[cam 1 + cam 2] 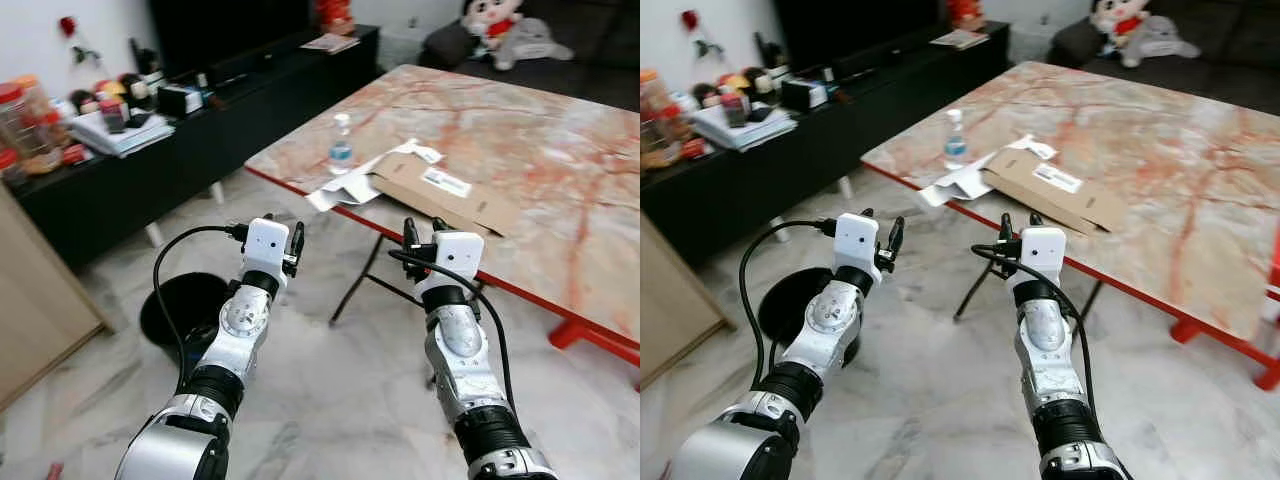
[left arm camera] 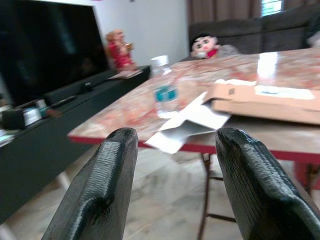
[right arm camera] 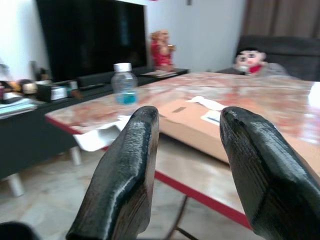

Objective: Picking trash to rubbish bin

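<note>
- A large table with a red-veined marble top and red metal edge (image 1: 560,190) stands ahead of both arms on the pale marble floor (image 1: 330,390).
- A long black TV cabinet (image 1: 150,160) runs along the wall to the left, cluttered with small items.
- A round black rubbish bin (image 1: 180,305) sits on the floor, partly behind the left arm.
- A flattened brown cardboard box (image 1: 440,190) lies near the table's front edge, white paper scraps (image 1: 345,188) just beside it overhanging the rim.
- A small clear plastic bottle with a blue label (image 1: 341,145) stands upright near the papers.
- The left gripper (image 1: 292,247) and right gripper (image 1: 424,236) are raised short of the table, fingers spread wide, holding nothing.
</note>
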Motion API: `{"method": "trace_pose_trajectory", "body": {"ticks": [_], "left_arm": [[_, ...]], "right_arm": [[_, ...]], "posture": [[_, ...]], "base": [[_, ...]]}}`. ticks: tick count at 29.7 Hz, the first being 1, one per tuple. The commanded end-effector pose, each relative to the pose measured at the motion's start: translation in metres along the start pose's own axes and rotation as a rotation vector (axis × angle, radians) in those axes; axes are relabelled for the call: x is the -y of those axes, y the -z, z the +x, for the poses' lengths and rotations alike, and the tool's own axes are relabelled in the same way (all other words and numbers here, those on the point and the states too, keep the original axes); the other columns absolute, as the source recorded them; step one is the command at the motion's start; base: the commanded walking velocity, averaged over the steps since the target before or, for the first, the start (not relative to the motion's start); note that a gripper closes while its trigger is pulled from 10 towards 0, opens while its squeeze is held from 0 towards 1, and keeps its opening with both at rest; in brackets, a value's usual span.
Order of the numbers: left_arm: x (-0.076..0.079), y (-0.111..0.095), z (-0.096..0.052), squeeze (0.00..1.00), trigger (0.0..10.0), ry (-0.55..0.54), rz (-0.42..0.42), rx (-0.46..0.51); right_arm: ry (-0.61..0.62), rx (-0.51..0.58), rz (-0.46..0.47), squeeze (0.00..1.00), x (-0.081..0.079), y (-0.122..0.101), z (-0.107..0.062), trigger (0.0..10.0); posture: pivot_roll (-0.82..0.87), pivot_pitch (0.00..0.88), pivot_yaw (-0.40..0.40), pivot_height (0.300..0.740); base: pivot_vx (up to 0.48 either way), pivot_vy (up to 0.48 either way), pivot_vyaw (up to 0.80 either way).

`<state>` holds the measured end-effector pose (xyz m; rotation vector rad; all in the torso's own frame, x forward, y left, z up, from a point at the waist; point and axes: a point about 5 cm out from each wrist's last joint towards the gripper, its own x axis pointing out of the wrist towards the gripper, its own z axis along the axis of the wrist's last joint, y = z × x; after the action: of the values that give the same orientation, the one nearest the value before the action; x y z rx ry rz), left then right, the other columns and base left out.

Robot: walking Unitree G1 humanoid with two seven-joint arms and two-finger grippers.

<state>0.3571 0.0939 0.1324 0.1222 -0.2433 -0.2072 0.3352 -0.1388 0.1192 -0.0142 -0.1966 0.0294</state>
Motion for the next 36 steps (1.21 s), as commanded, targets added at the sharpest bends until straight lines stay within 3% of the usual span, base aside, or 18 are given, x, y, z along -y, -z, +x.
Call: {"method": "trace_pose_trajectory", "body": {"ticks": [1, 30, 36], "left_arm": [[0.000, -0.007, 0.005, 0.00, 10.0, 0.007, 0.007, 0.015], [0.004, -0.009, 0.006, 0.00, 10.0, 0.022, -0.021, 0.017], [0.003, -0.009, 0.006, 0.00, 10.0, 0.016, -0.023, 0.017]], "right_arm": [[0.009, 0.009, 0.004, 0.00, 0.001, -0.005, 0.004, 10.0], [-0.008, 0.006, 0.014, 0.00, -0.008, -0.006, 0.004, 10.0], [-0.021, 0.007, 0.024, 0.00, -0.011, -0.006, 0.003, 10.0]], "posture": [[0.06, 0.000, 0.011, 0.740], [0.05, 0.000, 0.017, 0.740], [0.05, 0.000, 0.015, 0.740]], "base": [[0.000, 0.000, -0.80], [0.000, 0.000, -0.80], [0.000, 0.000, -0.08]]}}
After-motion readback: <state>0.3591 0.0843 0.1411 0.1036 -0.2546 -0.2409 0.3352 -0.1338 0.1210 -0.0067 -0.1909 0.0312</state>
